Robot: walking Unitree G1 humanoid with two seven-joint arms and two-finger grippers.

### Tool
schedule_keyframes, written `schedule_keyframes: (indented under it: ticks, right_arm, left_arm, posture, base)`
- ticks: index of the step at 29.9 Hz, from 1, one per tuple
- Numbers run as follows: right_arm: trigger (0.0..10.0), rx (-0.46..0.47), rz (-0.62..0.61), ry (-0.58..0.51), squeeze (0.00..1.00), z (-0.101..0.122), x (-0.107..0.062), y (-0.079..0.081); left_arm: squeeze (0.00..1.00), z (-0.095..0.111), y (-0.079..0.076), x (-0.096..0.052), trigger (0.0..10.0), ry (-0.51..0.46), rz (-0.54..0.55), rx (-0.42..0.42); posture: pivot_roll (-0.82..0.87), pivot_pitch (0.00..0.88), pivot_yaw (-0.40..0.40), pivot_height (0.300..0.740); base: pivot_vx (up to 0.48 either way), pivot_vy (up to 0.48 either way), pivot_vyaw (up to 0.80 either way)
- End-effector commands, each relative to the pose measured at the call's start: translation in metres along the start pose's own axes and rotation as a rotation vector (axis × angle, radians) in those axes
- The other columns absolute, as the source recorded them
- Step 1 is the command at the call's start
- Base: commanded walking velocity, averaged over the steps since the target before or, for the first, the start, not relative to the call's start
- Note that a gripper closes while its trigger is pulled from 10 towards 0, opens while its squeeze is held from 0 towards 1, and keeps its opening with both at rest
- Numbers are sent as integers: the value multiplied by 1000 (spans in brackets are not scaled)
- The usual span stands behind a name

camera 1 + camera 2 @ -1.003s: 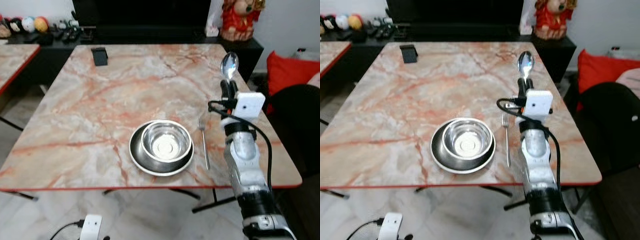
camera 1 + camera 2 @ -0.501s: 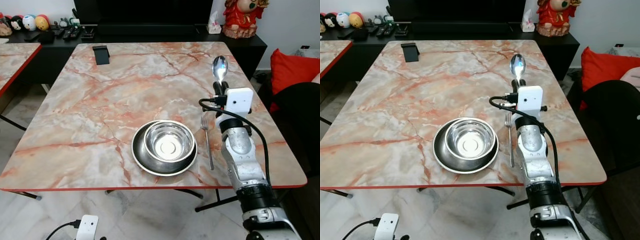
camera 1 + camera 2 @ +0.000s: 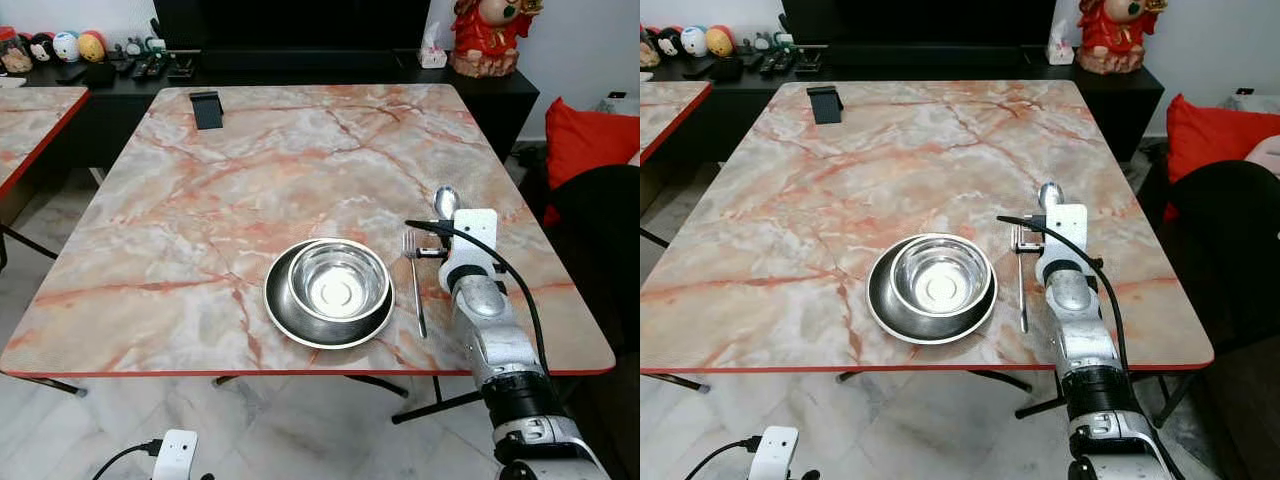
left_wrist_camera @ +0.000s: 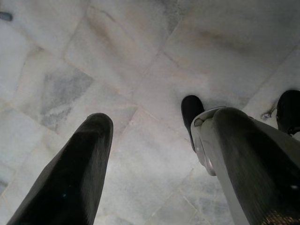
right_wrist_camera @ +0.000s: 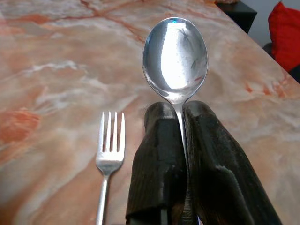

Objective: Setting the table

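While the right gripper (image 5: 180, 140) clamps its jaws on a shiny oval-bowled spoon (image 5: 175, 56), a steel fork (image 3: 414, 280) lies just beside it on the veined marble counter (image 3: 250, 170). Left gripper (image 4: 154, 154) jaws hang apart above pale floor tiles (image 4: 140, 70).

The robot's right arm is reaching forward and low over the bench's near right side, its right pincer (image 5: 180, 136) pinching a spoon (image 5: 175, 56) by the handle between both black fingers (image 5: 157, 164). The left pincer (image 4: 154, 154) is hanging toward the floor, fingers spread apart.
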State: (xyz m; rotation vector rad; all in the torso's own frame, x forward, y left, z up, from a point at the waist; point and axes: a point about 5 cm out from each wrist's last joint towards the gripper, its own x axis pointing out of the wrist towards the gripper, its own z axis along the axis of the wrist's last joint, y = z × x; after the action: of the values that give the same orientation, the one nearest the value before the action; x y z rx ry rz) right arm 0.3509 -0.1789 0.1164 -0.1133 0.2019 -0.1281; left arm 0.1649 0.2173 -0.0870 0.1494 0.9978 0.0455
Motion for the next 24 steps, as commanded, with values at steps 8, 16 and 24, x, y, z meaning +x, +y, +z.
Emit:
schedule_keyframes:
  ticks: [8,16,24]
  right_arm:
    - [10000,30,-10,55,0,-12,1,0]
    - [10000,21,25,66,0,-24,1,2]
    - [10000,-23,26,69,0,-27,2,1]
  left_arm:
    - [0,-6,-1,-1,10000,28,-5,-7]
    - [0,-7,-1,-1,10000,28,-7,-7]
    - [0,-8,-1,-1,10000,29,-7,-5]
  posture:
    - [-73,61,2,740]
    - [-69,51,-1,740]
    - [-71,49,-2,740]
  base:
    - [0,0,0]
    - [0,0,0]
    - [0,0,0]
